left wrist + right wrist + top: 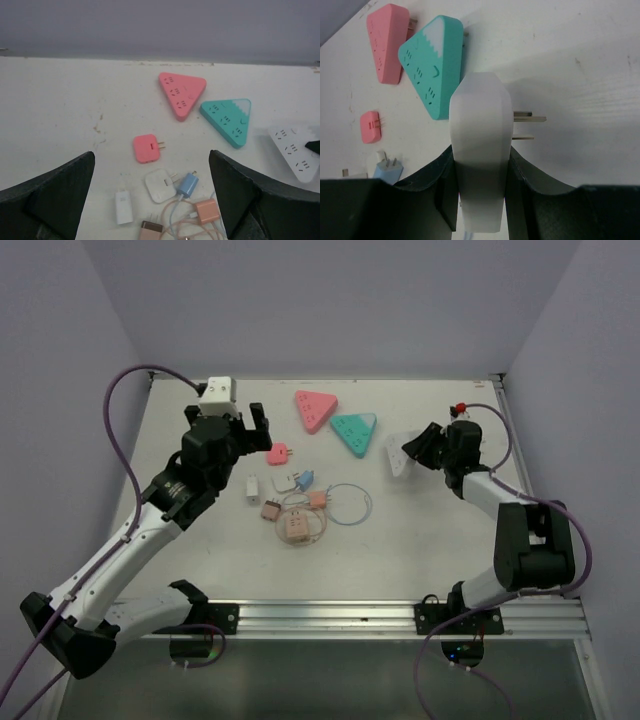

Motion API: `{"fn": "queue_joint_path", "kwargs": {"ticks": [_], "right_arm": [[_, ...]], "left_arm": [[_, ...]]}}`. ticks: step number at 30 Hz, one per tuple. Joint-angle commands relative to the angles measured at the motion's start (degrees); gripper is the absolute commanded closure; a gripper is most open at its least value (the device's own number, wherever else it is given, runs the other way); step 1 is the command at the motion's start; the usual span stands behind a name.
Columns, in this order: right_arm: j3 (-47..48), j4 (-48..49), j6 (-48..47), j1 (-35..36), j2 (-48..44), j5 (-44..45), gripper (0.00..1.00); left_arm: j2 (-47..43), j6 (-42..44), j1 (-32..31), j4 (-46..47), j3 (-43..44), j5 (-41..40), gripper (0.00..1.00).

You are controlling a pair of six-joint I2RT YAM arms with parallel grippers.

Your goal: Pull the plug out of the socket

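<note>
A white table (pixel 420 530) is seen from above. The left gripper (pixel 247 428) hovers with its fingers spread wide, holding nothing. It is above a small pink square plug (pixel 146 148) that lies loose on the table with its prongs pointing right. Farther back, a pink triangular socket block (pixel 315 410) and a teal triangular socket block (pixel 354 432) lie just beside each other. Toward the right edge, the right gripper (pixel 418 450) is clamped tight on a white triangular socket block (pixel 480 125), whose metal prongs jut out sideways. A cluster of small white, blue and orange plugs with thin looped cables (pixel 300 505) lies mid-table.
</note>
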Motion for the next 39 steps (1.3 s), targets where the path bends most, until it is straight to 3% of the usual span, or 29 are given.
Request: {"fn": "queue_joint_path", "kwargs": {"ticks": [1, 6, 12, 15, 17, 21, 28, 32, 35, 39], "right_arm": [[7.0, 8.8, 0.8, -1.7, 6.7, -9.9, 1.00], [12.7, 9.9, -0.2, -2.8, 16.7, -19.2, 1.00], [14.3, 13.2, 1.5, -2.9, 22.6, -21.3, 1.00], [13.4, 15.9, 4.8, -6.1, 25.6, -21.5, 0.93], [12.8, 17.5, 7.6, -8.0, 28.2, -22.8, 0.87], [12.5, 20.8, 10.5, -10.2, 31.1, -24.7, 0.58], [14.8, 17.9, 10.0, -11.3, 32.1, -24.3, 0.33], [15.1, 12.5, 8.4, -12.1, 30.2, -22.7, 0.23], [15.0, 5.6, 5.3, -12.4, 26.0, -19.1, 0.02], [16.2, -7.4, 0.5, -12.4, 19.2, -10.4, 0.01]], "left_arm": [[-5.6, 4.2, 2.1, -4.0, -0.7, -6.2, 0.00], [-12.7, 8.5, 2.7, 1.7, -10.2, -13.0, 0.00], [-16.0, 8.8, 4.5, 5.1, -17.7, -15.3, 0.00], [-15.7, 8.8, 4.7, 4.3, -17.7, -17.2, 0.00], [-16.2, 8.9, 4.9, 4.3, -17.8, -18.1, 0.00], [-16.8, 8.9, 4.9, 4.7, -18.1, -18.7, 0.00], [-16.2, 9.2, 5.4, 4.9, -18.1, -18.7, 0.00], [-16.2, 9.1, 5.6, 5.0, -18.2, -18.6, 0.00], [-16.2, 9.1, 5.8, 5.1, -18.3, -18.6, 0.00], [-16.4, 8.9, 6.0, 4.9, -18.2, -18.4, 0.00]]}}
